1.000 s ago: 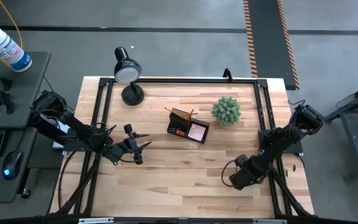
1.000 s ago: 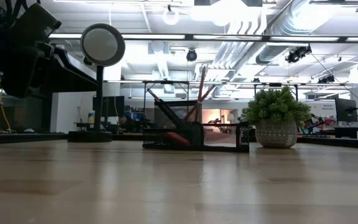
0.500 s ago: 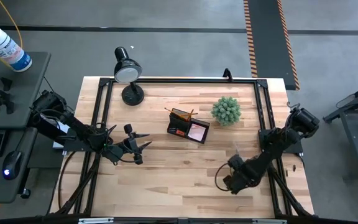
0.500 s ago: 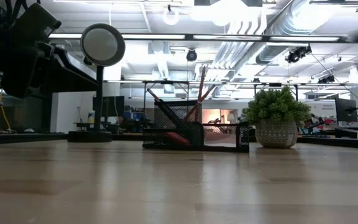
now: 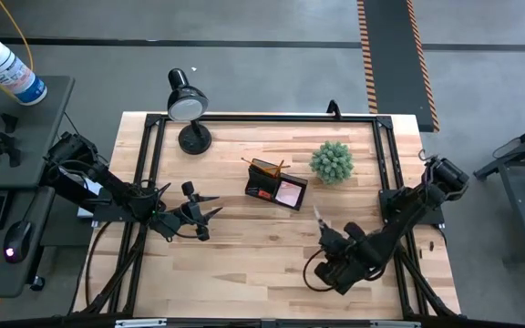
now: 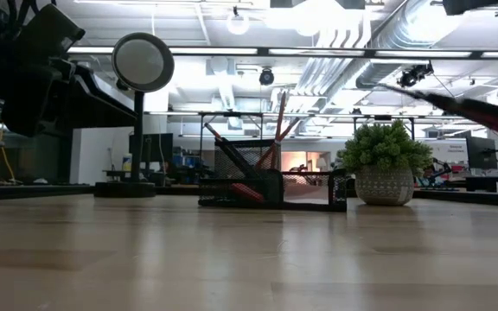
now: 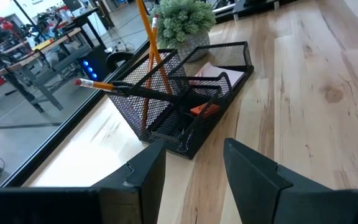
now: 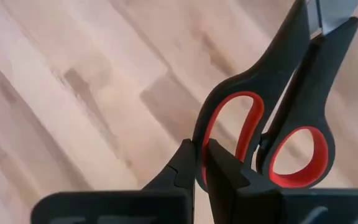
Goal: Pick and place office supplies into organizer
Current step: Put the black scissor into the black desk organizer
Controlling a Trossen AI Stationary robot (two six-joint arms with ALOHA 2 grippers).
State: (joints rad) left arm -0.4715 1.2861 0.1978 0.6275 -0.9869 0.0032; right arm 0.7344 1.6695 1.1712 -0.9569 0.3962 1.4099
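Observation:
The black mesh organizer (image 5: 276,185) stands mid-table, with orange pencils, a black pen and a pink pad in it; it also shows in the low view (image 6: 271,186) and the left wrist view (image 7: 179,106). My right gripper (image 5: 333,251) hangs over the table's near right part, shut on the red-handled scissors (image 8: 272,124). Their blades (image 5: 320,219) point toward the far edge and cross the low view's right side (image 6: 456,102). My left gripper (image 5: 210,219) waits open left of the organizer, its fingers (image 7: 253,171) aimed at it. My right gripper pinches the rim of one handle loop (image 8: 202,134) of the scissors between its two fingers, one finger outside the loop and one (image 8: 222,165) at its opening. The fingers slant steeply down. The scissors are lifted clear of the table, blades stretching away beyond the fingers.
A green spiky plant ball in a pot (image 5: 332,161) stands right of the organizer, and a black desk lamp (image 5: 188,105) at the far left corner. Black frame rails (image 5: 383,155) run along the table's sides. Bare wood lies between the organizer and the near edge.
My right gripper has risen and moved toward the table's left, rolling and tipping steeply downward. The scissors have come up off the table with it and now reach into the low view from the right.

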